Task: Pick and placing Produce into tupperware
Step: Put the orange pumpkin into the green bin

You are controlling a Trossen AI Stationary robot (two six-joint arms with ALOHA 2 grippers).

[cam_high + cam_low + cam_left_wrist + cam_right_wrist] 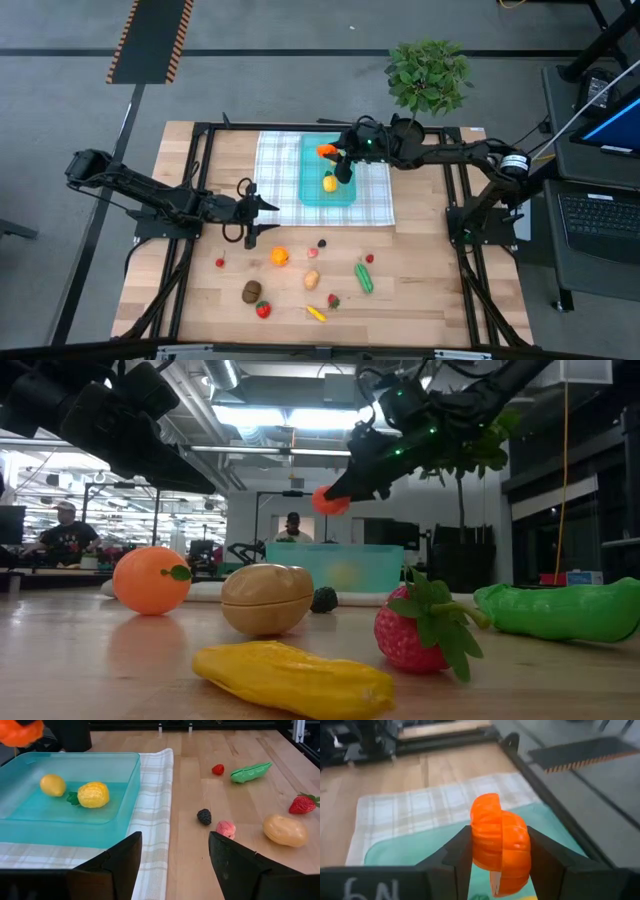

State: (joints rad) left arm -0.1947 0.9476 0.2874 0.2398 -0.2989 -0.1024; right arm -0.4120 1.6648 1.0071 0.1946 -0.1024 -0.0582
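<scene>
- right hand (500,855) clamps orange piece (500,851) above tupperware (312,190), lower edge cropped in wrist view
- left hand (172,865) spread wide, empty, beside cloth (275,160)
- two yellow fruits (92,794) lie inside tupperware

This is a robotics lab or workshop in an open industrial hall. A light wooden slatted worktable (420,290) in a black metal frame stands on a grey concrete floor marked with an orange-and-black striped hazard strip (150,40). A dark laptop (608,125) sits on a side bench. Across the room, exposed ceiling ducts (250,450), fluorescent lights and seated people at cluttered desks (65,535) show.
</scene>
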